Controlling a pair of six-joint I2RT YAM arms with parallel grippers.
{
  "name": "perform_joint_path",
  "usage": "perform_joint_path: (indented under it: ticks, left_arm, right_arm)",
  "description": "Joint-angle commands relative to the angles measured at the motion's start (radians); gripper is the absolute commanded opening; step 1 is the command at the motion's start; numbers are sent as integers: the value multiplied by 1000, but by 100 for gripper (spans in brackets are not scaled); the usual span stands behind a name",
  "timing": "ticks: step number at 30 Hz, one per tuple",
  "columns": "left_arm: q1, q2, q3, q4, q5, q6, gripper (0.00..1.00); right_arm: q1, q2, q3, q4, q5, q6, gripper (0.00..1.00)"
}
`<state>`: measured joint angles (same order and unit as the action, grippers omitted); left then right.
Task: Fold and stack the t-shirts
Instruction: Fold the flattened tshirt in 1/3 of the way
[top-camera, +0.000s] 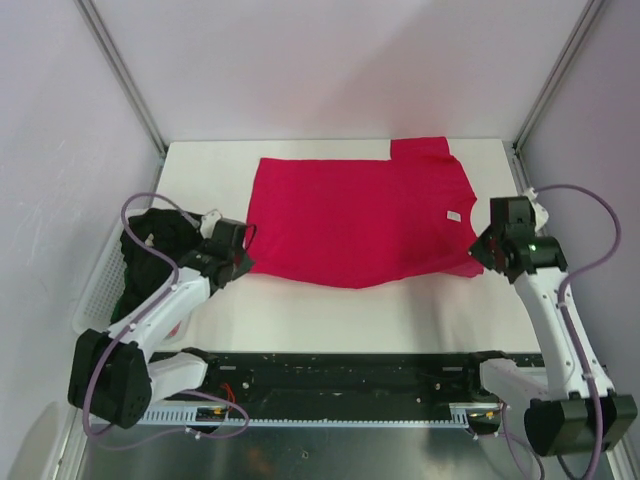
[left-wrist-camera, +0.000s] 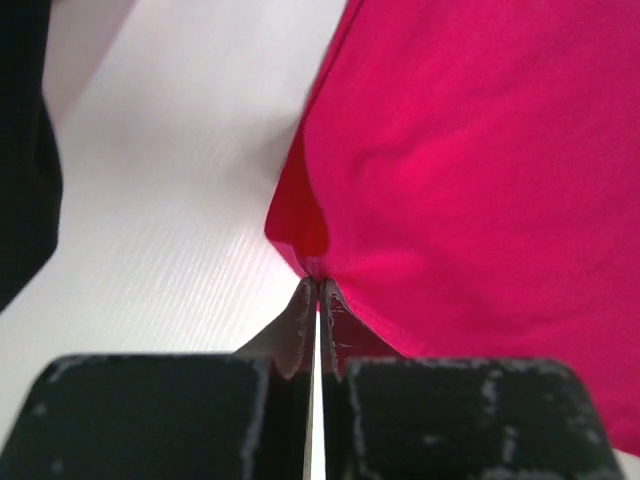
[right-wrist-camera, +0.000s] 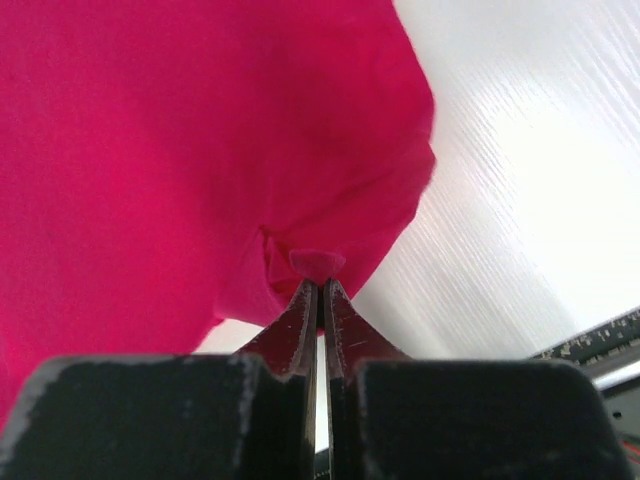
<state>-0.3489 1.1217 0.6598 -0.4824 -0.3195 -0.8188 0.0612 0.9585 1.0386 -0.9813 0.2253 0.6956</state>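
A crimson-red t-shirt (top-camera: 365, 215) lies spread across the white table (top-camera: 330, 310), a small white label near its right end. My left gripper (top-camera: 245, 262) is shut on the red t-shirt (left-wrist-camera: 470, 150) at its near left corner, the cloth pinched at the fingertips (left-wrist-camera: 305, 305). My right gripper (top-camera: 483, 252) is shut on the red t-shirt (right-wrist-camera: 180, 140) at its near right edge, a small tuft of fabric standing between the tips. A black t-shirt (top-camera: 150, 245) is heaped at the left, behind my left arm, and shows as a dark edge (left-wrist-camera: 25, 170) in the left wrist view.
A white lattice basket (top-camera: 95, 290) holds the black heap beyond the table's left edge. Metal frame posts (top-camera: 125, 75) rise at the back corners. A black rail (top-camera: 340, 375) runs along the near edge between the arm bases.
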Motion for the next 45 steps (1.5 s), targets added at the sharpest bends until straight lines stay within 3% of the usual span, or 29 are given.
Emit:
perform_joint_path:
  ticks: [1, 10, 17, 45]
  left_arm:
    - [-7, 91, 153, 20, -79, 81, 0]
    - [-2, 450, 451, 23, -89, 116, 0]
    - [38, 560, 562, 24, -75, 127, 0]
    - [121, 569, 594, 42, -49, 148, 0]
  right_arm:
    - [57, 138, 72, 152, 57, -69, 0]
    - [121, 494, 228, 395, 147, -155, 0]
    - [115, 654, 335, 482, 200, -213, 0]
    - [28, 635, 353, 596, 224, -217, 0]
